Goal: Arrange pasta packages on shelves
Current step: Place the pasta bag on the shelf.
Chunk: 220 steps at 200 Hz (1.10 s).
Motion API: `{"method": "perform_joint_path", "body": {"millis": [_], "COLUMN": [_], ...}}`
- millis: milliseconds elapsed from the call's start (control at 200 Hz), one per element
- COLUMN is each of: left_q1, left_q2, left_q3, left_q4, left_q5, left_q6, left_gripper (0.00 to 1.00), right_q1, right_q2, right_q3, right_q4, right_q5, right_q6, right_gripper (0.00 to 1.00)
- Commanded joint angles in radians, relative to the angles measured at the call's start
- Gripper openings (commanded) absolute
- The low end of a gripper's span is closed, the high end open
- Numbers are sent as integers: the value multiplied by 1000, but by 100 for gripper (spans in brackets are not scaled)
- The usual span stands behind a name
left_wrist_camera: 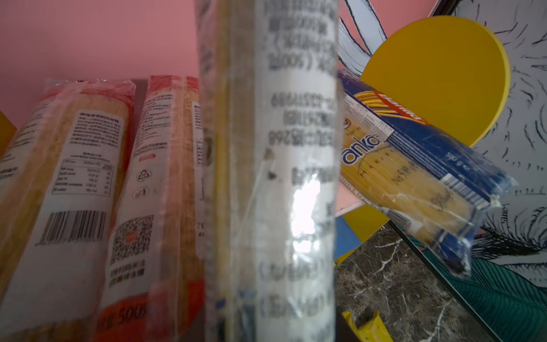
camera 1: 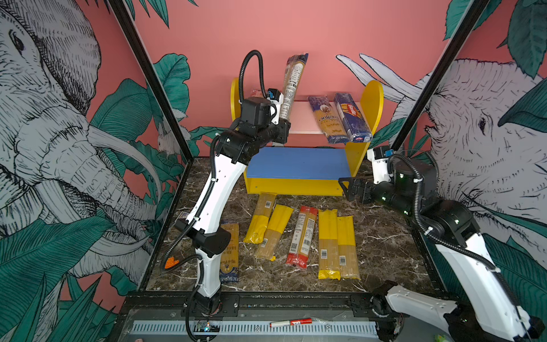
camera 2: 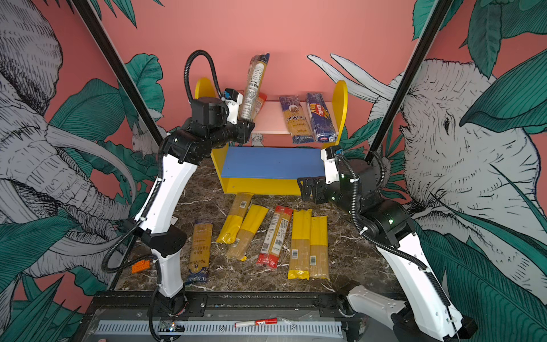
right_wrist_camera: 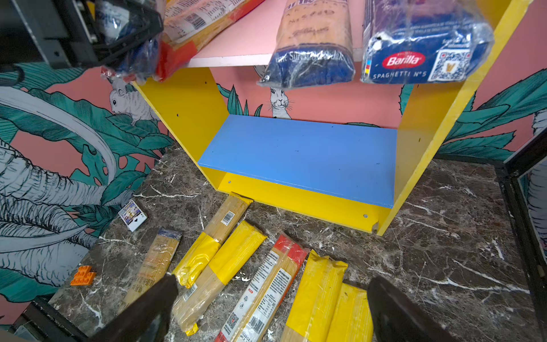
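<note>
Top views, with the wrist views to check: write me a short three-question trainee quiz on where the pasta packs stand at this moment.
1. True or false: nothing lies on the blue lower board.
2. Which gripper holds the raised pasta pack? A left, B right, C neither.
3. How many loose packs lie on the marble table?
Key: 1 true. 2 A, the left gripper; the right gripper is open and empty. 3 six.

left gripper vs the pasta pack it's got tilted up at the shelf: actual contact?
Touching. In both top views the raised pasta pack has its lower end clamped in the left gripper, the rest standing free in the air.
</note>
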Motion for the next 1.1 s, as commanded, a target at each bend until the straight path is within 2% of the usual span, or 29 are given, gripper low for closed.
{"method": "perform_joint_path", "body": {"millis": [0,315,490,1035,1095], "left_q1": [-3,-4,-4,-3,2], "left_q2": [-39,11,58,82,87], "left_q3": [57,72,119,115,114], "left_q4": [238,397,409,388,391], "left_q5": [-5,114,159,243,256], "left_q6": [-20,-195,-263,-354,-364], "left_gripper": [0,0,0,0,5], "right_q1": [-4,-3,-4,-8,-10], "right_q2": [2,35,36,42,45], "right_q3": [12,44,51,43,43], "right_q4": [-6,-20,-24,-14,-10], "right_q5": [26,48,65,73,67], "right_q6": [-1,-33,-47,-52,-51], "right_gripper": [99,99,99,99,99]}}
